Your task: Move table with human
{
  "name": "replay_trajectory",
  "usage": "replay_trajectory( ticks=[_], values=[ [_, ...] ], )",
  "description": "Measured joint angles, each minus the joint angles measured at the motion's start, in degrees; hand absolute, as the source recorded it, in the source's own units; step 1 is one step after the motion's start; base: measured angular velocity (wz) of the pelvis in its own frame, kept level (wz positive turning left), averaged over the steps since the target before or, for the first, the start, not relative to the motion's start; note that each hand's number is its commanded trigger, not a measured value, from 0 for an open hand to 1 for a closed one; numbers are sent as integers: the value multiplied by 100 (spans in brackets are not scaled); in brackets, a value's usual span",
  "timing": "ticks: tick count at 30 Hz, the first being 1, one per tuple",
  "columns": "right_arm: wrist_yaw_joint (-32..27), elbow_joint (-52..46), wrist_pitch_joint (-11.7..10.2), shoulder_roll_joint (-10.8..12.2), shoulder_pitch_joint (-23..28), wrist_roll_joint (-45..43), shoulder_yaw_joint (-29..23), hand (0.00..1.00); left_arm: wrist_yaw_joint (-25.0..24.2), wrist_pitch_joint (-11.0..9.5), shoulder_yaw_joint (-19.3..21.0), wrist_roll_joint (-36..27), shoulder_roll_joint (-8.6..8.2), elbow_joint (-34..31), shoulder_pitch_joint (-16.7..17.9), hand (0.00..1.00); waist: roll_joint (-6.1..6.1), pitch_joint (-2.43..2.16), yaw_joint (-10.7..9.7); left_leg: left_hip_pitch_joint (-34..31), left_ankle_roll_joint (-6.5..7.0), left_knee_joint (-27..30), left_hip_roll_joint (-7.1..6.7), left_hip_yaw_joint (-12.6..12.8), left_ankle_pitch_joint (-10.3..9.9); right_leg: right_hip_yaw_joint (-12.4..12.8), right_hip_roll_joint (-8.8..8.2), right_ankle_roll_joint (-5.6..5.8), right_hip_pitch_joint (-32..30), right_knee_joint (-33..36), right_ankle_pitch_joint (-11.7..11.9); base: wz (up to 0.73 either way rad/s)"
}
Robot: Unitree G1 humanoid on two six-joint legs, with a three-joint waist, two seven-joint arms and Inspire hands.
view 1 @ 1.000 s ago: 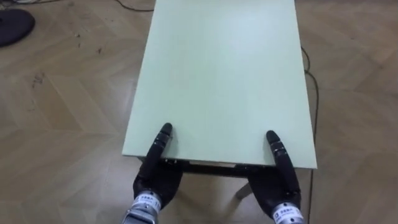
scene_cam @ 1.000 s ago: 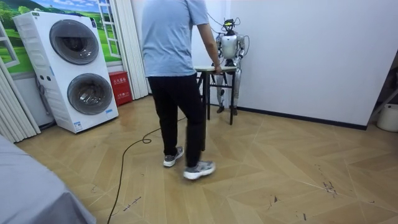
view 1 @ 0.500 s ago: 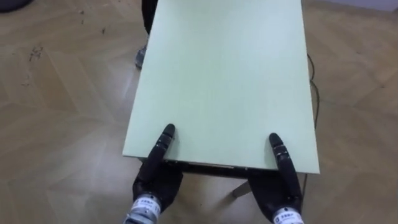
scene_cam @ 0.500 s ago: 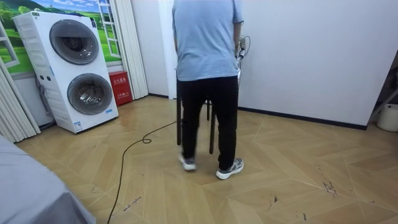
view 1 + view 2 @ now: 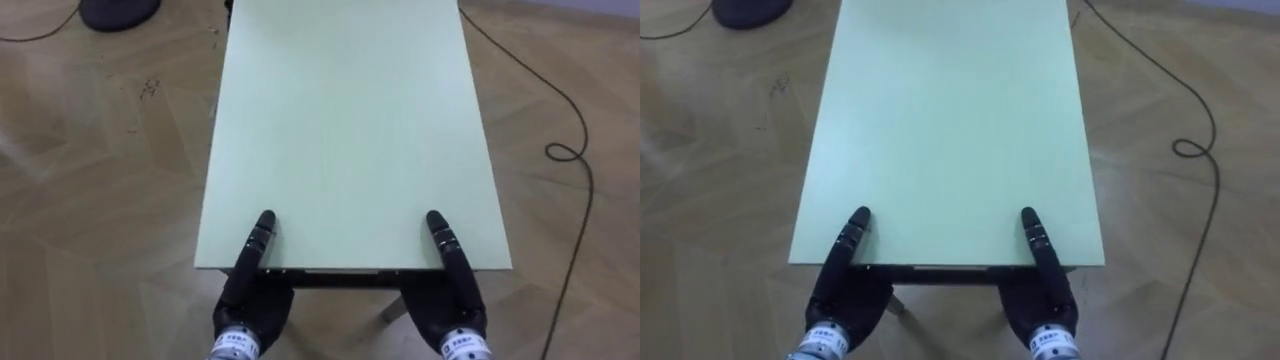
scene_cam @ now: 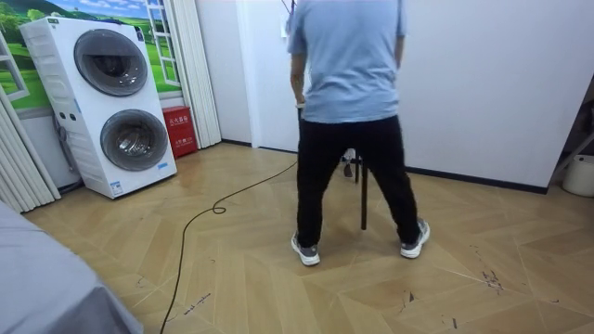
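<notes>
A pale green table (image 5: pixel 350 130) stretches away from me, its near short edge just in front of my body. My left hand (image 5: pixel 250 298) grips that edge at the left, thumb flat on the top and palm below the edge. My right hand (image 5: pixel 446 305) grips it the same way at the right. In the room view a person (image 6: pixel 348 83) in a light blue shirt and black trousers stands with their back to the camera, hiding me and most of the table; one dark table leg (image 6: pixel 363 195) shows between their legs.
A black round base (image 5: pixel 120 12) lies on the wooden floor at the far left of the table. A dark cable (image 5: pixel 560 150) loops across the floor on the right. A stacked washer and dryer (image 6: pixel 111 102) stands at the room view's left, with a white wall behind the person.
The person has stepped towards the room view's right with the table. The floor under the table has shifted in the eye view. Both hands keep the same hold on the near edge.
</notes>
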Motion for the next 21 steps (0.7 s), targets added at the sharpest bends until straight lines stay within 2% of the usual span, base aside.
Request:
replay_trajectory(
  ticks=[3, 6, 7, 8, 9, 10, 11, 12, 13, 16, 18, 20, 21],
  values=[
    [-41, 1, 2, 6, -31, -136, 8, 100, -1, -18, 2, -54, -12, 0, 63, 100, -27, 19, 4, 0, 75, 31, -51, 7, -47, -139, -74, 59, 40, 175, -35, 26],
    [-52, 1, 5, 0, -4, -160, 1, 100, -6, -88, -103, -64, -37, 0, 135, 100, -50, 44, 6, 28, 195, 126, -70, -6, -133, -113, -175, 130, -133, 863, -77, 39],
    [-55, 1, 5, 0, -5, -173, -23, 100, -4, -91, -118, -68, -55, 1, 136, 100, -48, 61, 2, 63, 230, 162, -88, -147, -162, 10, -246, 137, -363, 1410, -81, 39],
    [-66, 2, 5, 0, -5, -199, -33, 100, -3, -94, -124, -68, -59, 3, 137, 100, -52, 70, -18, 89, 249, 176, -119, -224, -174, 141, -279, 146, -470, 1675, -100, 61],
    [-78, 4, 2, 14, 0, -221, -38, 100, -2, -102, -126, -68, -64, 15, 136, 100, -51, 80, -76, 95, 276, 246, -219, -440, -252, 532, -225, 127, -628, 1852, -309, 67],
    [-78, 3, 3, 17, -4, -232, -41, 100, -2, -112, -127, -68, -63, 16, 136, 100, -72, 89, -118, 83, 300, 280, -338, -565, -282, 883, -166, 42, -824, 1689, -468, 100],
    [-78, 3, 3, 16, 2, -232, -43, 100, -2, -112, -136, -68, -60, 27, 135, 100, -94, 94, -229, 79, 323, 355, -517, -715, -308, 1155, -162, 49, -976, 1343, -457, 100],
    [-82, 8, 3, 7, 17, -231, -46, 100, -2, -112, -138, -68, -74, 62, 124, 100, -86, 95, -304, 81, 327, 398, -602, -814, -310, 1225, -151, 94, -1029, 1345, -325, 124],
    [-79, 6, -22, 20, 81, -236, -57, 100, -3, -122, -161, -46, -71, 85, 125, 100, -70, 72, -424, 101, 320, 399, -744, -971, -280, 1120, -180, 108, -948, 1287, -367, 90],
    [-77, 5, -21, 62, 65, -235, -32, 100, -29, -192, -136, -35, -29, 82, 117, 100, -54, 62, -331, 134, 298, 257, -783, -1204, -221, 884, -141, 84, -712, 902, -271, 49],
    [-94, 4, -21, 40, 21, -234, -1, 100, -15, -187, -132, -43, -6, 82, 117, 100, -66, 57, -252, 223, 300, 157, -786, -1252, -220, 873, -130, 81, -526, 718, -233, 24],
    [-134, 5, -19, 27, -7, -234, 12, 100, -15, -185, -126, -43, -16, 82, 117, 100, -91, 58, -52, 345, 303, 38, -800, -1263, -218, 901, -122, 75, -345, 555, -187, 13],
    [-138, 5, -19, 27, -7, -235, 23, 100, -12, -183, -123, -43, -12, 82, 119, 100, -96, 61, -15, 384, 303, 8, -802, -1271, -218, 919, -123, 74, -322, 560, -184, 28]
  ],
)
